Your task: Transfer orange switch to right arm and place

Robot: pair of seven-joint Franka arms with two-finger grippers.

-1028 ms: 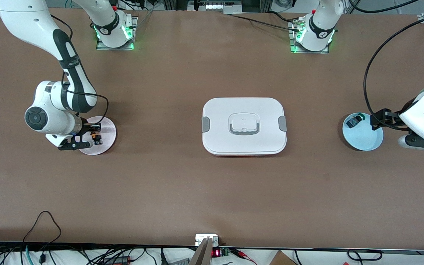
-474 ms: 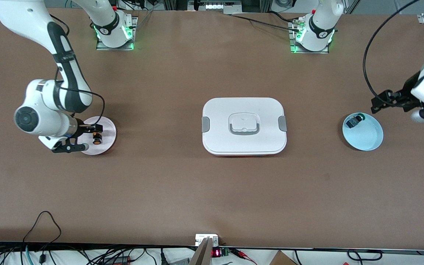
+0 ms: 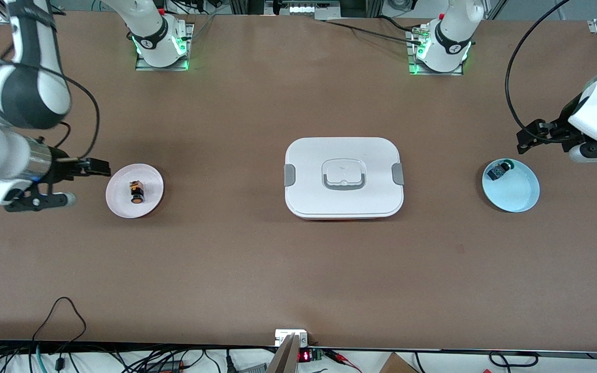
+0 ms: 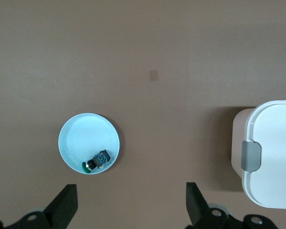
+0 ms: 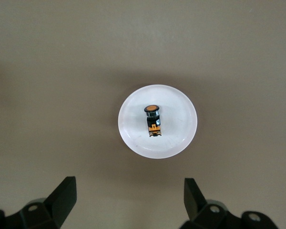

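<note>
The orange switch [image 3: 136, 192] lies on its side on the pale pink plate [image 3: 122, 205] at the right arm's end of the table. It also shows in the right wrist view [image 5: 153, 119], on the plate [image 5: 176, 138]. My right gripper [image 3: 90, 183] is open and empty, raised beside the plate, apart from it; in its wrist view [image 5: 129, 191] the fingers stand wide. My left gripper [image 3: 544, 150] is open and empty, up beside the blue plate [image 3: 517, 199]; its wrist view [image 4: 131, 195] shows nothing between the fingers.
The blue plate [image 4: 76, 138] holds a small black switch with a green part [image 3: 498, 170], also seen in the left wrist view [image 4: 97, 161]. A white lidded box [image 3: 344, 177] with grey clips sits mid-table and shows in the left wrist view [image 4: 276, 152].
My right gripper let go of the orange switch on the pink plate and drew back and up toward the table's end. My left gripper moved level away from the blue plate.
</note>
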